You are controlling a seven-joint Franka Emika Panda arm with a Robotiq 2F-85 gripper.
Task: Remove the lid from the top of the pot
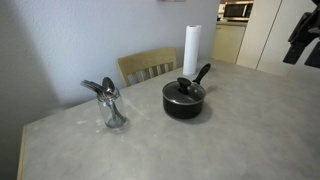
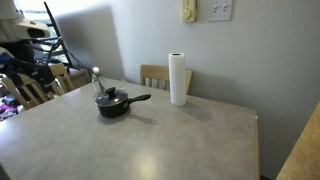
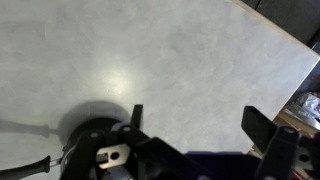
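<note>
A black pot (image 1: 184,102) with a long black handle stands near the middle of the grey table, and its black lid (image 1: 185,90) with a knob sits on top. It shows in both exterior views, also as a small pot (image 2: 112,103). In the wrist view the pot (image 3: 92,135) is at the lower left, partly hidden by the gripper body. My gripper (image 3: 200,125) is open and empty, high above bare table and well away from the pot. It appears as a dark shape (image 1: 302,40) at the frame's edge.
A white paper towel roll (image 1: 191,50) stands behind the pot, also seen in an exterior view (image 2: 178,78). A glass with metal spoons (image 1: 112,106) stands beside the pot. A wooden chair (image 1: 148,66) is at the table's far edge.
</note>
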